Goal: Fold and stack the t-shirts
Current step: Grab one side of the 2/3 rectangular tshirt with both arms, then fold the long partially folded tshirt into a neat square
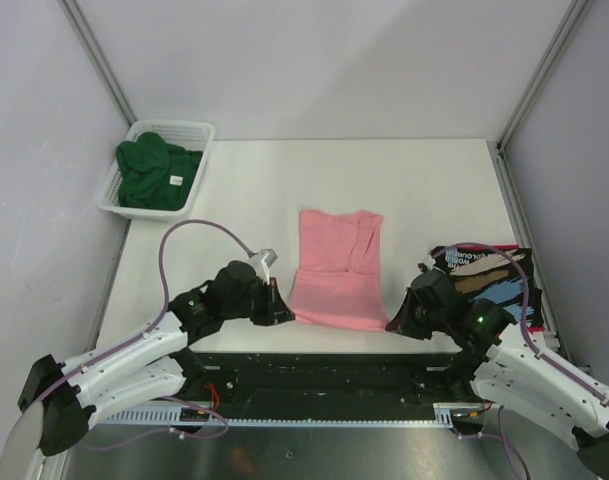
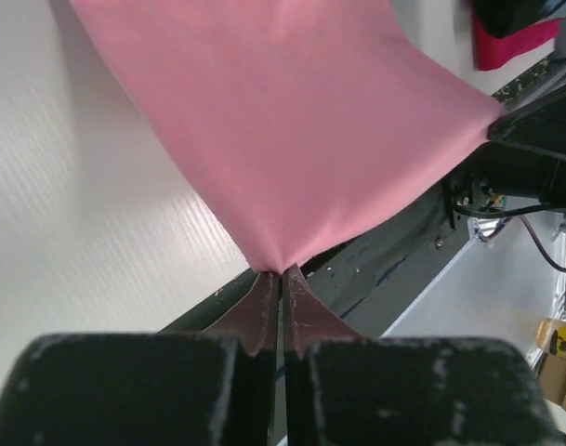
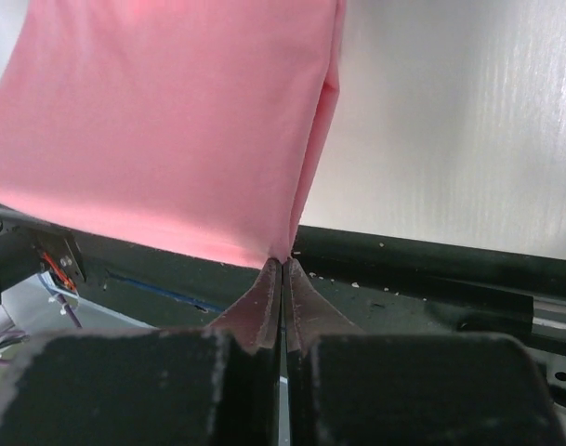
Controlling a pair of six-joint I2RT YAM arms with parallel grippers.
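A salmon-pink t-shirt (image 1: 336, 268) lies folded lengthwise in the middle of the white table (image 1: 244, 190). My left gripper (image 1: 284, 312) is shut on the shirt's near left corner (image 2: 273, 255). My right gripper (image 1: 392, 325) is shut on its near right corner (image 3: 284, 243). The near hem (image 2: 385, 177) is stretched between them at the table's front edge. A dark green t-shirt (image 1: 154, 172) is bunched in the white basket (image 1: 200, 130) at the back left. A black printed t-shirt (image 1: 489, 275) lies at the right edge, over a red one (image 2: 510, 42).
The black frame rail (image 1: 324, 365) runs along the table's near edge just under both grippers. Grey walls close in on the left, back and right. Purple cables (image 1: 189, 230) loop above each arm.
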